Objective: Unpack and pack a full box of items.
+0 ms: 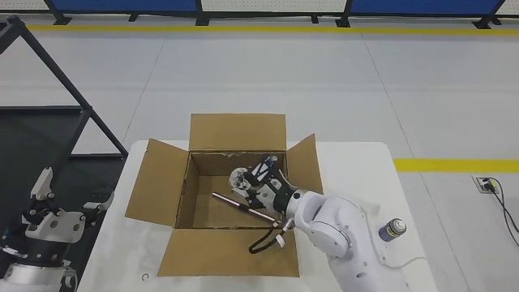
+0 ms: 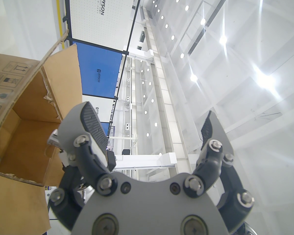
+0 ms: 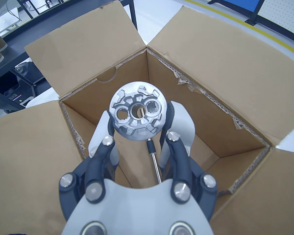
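right claw clamped on metal disc, within the opening of the box, centre of top view. steel rod lies inside. left claw released, lower left.

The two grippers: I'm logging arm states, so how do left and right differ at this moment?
The right gripper is shut on a metal disc; the left gripper is open and empty. The right gripper points sideways over the open cardboard box; the left gripper sits beside the box, pointing up at the ceiling. Both share the same two-finger build.
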Action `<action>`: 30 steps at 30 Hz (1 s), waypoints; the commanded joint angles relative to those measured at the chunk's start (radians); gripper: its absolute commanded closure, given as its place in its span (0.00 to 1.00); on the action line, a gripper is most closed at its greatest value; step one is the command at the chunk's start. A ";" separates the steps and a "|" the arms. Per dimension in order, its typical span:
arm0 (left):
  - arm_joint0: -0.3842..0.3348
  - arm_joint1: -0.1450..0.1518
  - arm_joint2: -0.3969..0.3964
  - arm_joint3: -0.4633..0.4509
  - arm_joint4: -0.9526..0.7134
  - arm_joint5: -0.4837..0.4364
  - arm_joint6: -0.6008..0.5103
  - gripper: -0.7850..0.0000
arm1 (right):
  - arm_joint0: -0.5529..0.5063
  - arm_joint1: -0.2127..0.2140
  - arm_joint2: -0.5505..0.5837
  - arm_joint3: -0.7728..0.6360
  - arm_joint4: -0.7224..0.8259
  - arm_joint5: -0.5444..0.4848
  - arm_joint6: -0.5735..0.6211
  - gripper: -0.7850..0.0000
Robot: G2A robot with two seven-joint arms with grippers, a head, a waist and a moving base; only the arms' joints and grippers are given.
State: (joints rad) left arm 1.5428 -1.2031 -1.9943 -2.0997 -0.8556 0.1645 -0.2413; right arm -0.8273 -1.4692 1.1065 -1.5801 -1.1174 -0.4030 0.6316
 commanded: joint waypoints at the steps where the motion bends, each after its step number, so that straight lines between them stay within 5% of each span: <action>1: 0.000 0.000 0.000 0.000 0.000 0.000 0.000 0.00 | -0.051 0.010 0.032 -0.069 0.007 -0.017 0.005 1.00; 9: 0.000 0.000 0.000 0.000 0.000 0.000 0.000 0.00 | -0.198 0.041 0.141 -0.249 0.033 -0.061 0.004 1.00; 30: 0.000 0.000 0.000 0.000 0.000 0.000 0.000 0.00 | -0.243 0.051 0.162 -0.321 0.033 -0.060 -0.033 1.00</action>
State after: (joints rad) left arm 1.5428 -1.2031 -1.9943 -2.0997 -0.8556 0.1645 -0.2413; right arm -1.0595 -1.4208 1.2564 -1.8806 -1.0904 -0.4577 0.6044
